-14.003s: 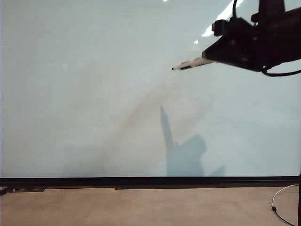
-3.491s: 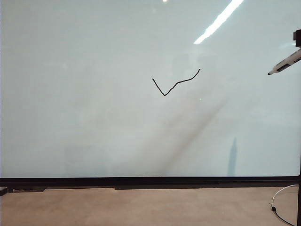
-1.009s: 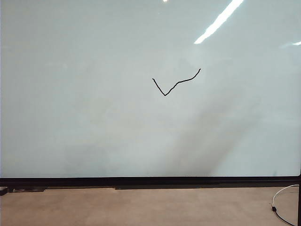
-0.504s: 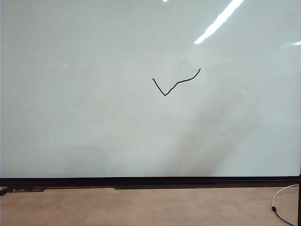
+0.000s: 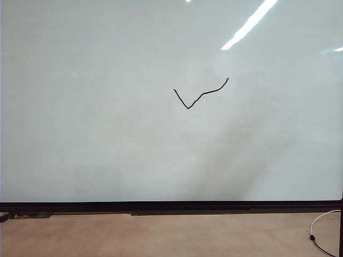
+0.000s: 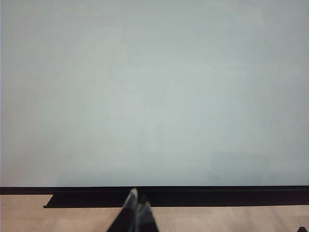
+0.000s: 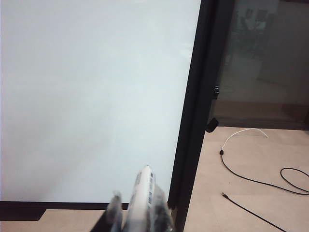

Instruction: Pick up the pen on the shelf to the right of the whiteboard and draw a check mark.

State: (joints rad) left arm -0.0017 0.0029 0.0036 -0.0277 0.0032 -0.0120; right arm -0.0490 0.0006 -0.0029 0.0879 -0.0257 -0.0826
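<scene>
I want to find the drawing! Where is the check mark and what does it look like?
Look at the big pale whiteboard with the thin black frame. A little right of its middle, in the upper half, sits the check mark: a thin black line, short stroke left, longer wavy stroke right. It is the only drawing there.

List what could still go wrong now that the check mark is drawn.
1. The right gripper is shut on the pen and sits close to the whiteboard frame; a careless move could knock the pen against it or loosen the grip.
2. The pen looks uncapped, so a brush against the board might leave a stray line near the check mark.
3. The left gripper, shut, hangs near the board's bottom edge and could bump it.
</scene>
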